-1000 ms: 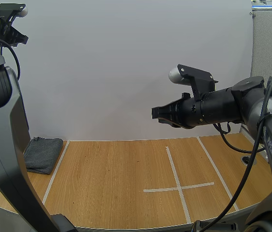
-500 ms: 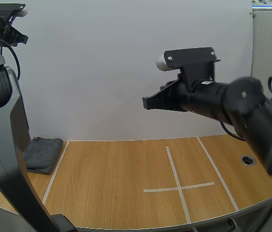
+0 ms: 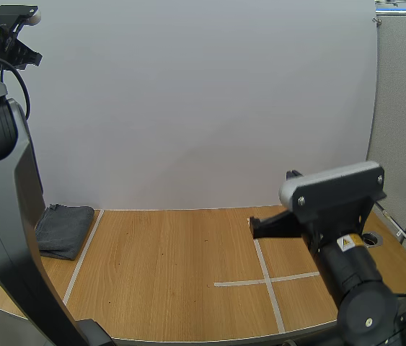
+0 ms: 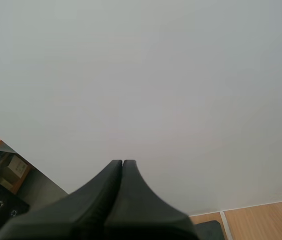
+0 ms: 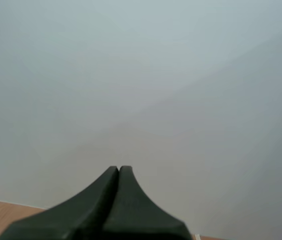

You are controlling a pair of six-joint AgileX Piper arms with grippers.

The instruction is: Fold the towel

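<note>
On the far left of the table [image 3: 166, 267] you have the towel [image 3: 65, 229], a grey folded bundle lying flat, its near corner just left of the white tape line [image 3: 73, 281] that runs toward you. Your left hand [image 4: 122, 164] is raised high above that side and faces the white wall [image 3: 188, 108]. Its fingers are pressed together into one dark wedge and carry nothing. Your right hand [image 5: 119, 169] sits low over the right part of the table, with its tip just above the far end of the tape cross [image 3: 267, 280]. Its fingers are also closed tight on nothing. You'll see that both hands are well apart from the towel.
</note>
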